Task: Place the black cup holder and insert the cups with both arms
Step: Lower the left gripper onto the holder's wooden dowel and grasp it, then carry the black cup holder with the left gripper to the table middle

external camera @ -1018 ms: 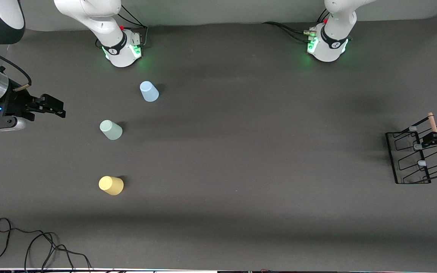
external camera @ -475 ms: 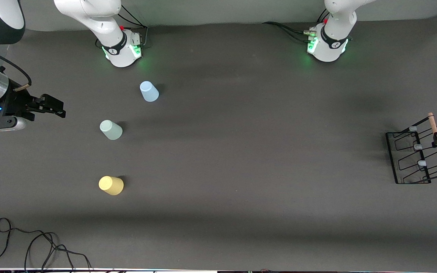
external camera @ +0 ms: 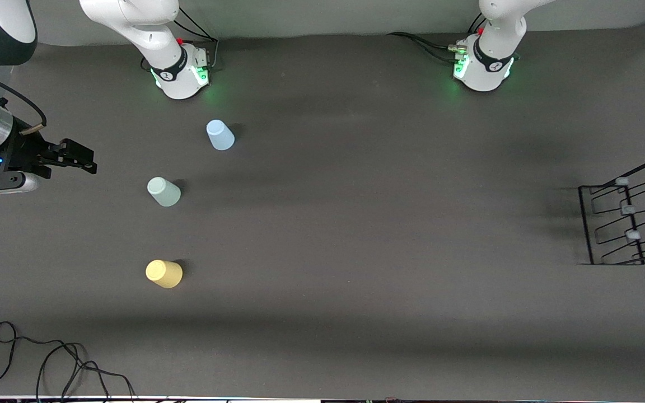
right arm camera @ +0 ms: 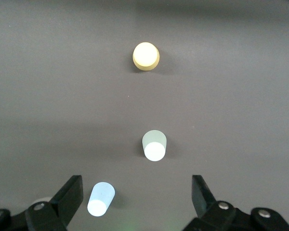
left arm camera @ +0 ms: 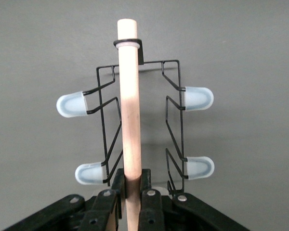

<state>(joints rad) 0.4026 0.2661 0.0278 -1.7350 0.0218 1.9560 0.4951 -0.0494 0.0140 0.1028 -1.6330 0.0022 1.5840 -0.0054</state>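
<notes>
- Rack news first: the black cup holder (external camera: 627,221) has been lifted off the table at the left arm's end since a second ago, and it's now seen shifted further toward that edge.
- The wooden rod handle (left arm camera: 130,106) is clamped between the fingers of the left gripper (left arm camera: 132,192), shown clearly in the left wrist view, with four pale-tipped pegs (left arm camera: 198,98) sticking out to either side.
- The right gripper (external camera: 73,155) is parked over the right arm's end of the table, fingers spread wide and nothing held; no change from before, so that arm is just waiting.
- All three cups are left untouched, upside down, toward the right arm's end: light blue cup (external camera: 220,135) farthest from the front camera, mint green cup (external camera: 163,191) in between, yellow cup (external camera: 163,273) nearest.
</notes>
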